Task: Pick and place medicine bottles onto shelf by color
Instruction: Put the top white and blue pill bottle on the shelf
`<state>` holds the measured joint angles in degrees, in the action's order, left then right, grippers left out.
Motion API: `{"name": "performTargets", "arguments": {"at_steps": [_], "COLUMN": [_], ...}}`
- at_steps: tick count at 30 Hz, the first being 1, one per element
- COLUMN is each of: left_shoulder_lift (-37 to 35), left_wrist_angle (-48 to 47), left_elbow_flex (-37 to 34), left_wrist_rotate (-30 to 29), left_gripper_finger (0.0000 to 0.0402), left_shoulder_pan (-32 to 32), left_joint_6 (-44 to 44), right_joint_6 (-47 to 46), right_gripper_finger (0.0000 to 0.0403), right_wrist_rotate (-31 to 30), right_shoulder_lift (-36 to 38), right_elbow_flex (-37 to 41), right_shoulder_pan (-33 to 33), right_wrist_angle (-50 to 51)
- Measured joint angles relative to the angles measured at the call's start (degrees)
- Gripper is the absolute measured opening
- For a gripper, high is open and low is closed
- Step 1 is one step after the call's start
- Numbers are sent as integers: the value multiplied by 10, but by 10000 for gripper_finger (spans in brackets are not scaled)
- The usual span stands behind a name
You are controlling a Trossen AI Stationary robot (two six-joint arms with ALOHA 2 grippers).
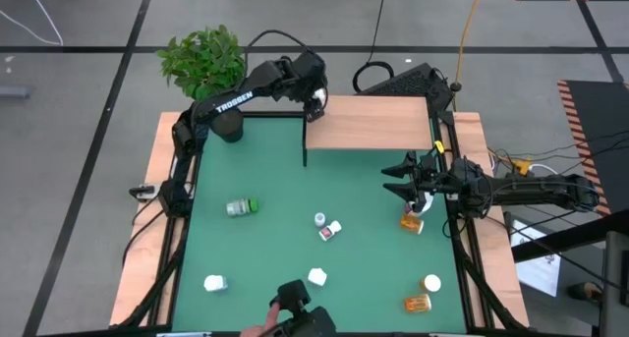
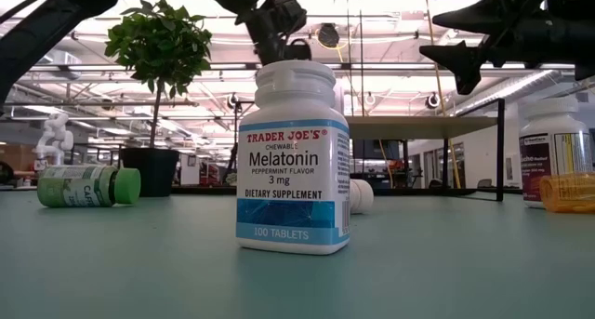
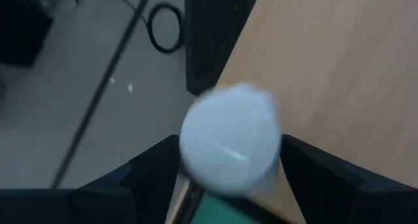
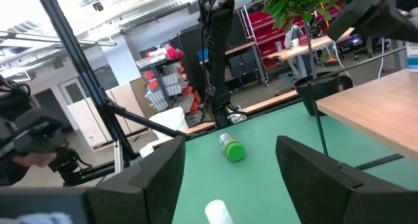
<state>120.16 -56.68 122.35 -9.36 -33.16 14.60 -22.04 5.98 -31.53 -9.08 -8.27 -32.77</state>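
Note:
My left gripper (image 1: 315,101) is over the far left corner of the light-wood shelf (image 1: 369,123), shut on a white medicine bottle (image 3: 230,142). My right gripper (image 1: 405,177) hangs open above the mat's right side, holding nothing. Loose bottles are on the green mat (image 1: 265,249). A green-capped one (image 1: 241,207) lies on its side. Two small white ones (image 1: 319,219) (image 1: 331,230) sit mid-mat, and an amber one (image 1: 413,219) is below my right gripper. A white Melatonin bottle (image 2: 293,156) stands upright near the front. My left gripper pinches the white bottle by its side walls (image 3: 189,152) between its two fingers (image 3: 153,178), and the bottle's round end faces the wrist camera. The fingers slant downward toward the shelf's corner. I cannot tell whether the bottle touches the shelf board.
A potted plant (image 1: 203,62) stands at the mat's far left corner, beside my left arm. More bottles lie near the front edge: a white one (image 1: 213,283), a white-capped one (image 1: 431,283) and an amber one (image 1: 418,303). A camera (image 1: 295,300) and a person's hand (image 1: 257,329) are at the front edge.

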Motion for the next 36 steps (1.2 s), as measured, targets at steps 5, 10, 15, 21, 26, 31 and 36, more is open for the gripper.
{"name": "performTargets", "arguments": {"at_steps": [5,10,15,21,26,31,36], "left_shoulder_lift": [0,0,0,0,0,-1,-1], "left_wrist_angle": [-3,-2,7,18,29,20,0], "left_elbow_flex": [0,0,0,0,0,1,1], "left_wrist_rotate": [66,72,62,30,28,28,27], "left_gripper_finger": [294,273,242,242,257,272,283], "left_shoulder_pan": [-15,-14,-14,-14,-12,-9,-5], "left_joint_6": [16,62,53,22,-6,-34,-56], "right_joint_6": [2,1,0,1,1,1,2], "right_gripper_finger": [235,235,235,235,235,235,235], "right_wrist_rotate": [0,-1,-2,-2,-2,-2,-1], "right_shoulder_lift": [0,0,0,0,0,0,0], "right_elbow_flex": [0,0,0,0,0,0,0], "right_shoulder_pan": [0,0,0,0,0,0,0], "right_wrist_angle": [0,0,0,0,0,0,0]}}
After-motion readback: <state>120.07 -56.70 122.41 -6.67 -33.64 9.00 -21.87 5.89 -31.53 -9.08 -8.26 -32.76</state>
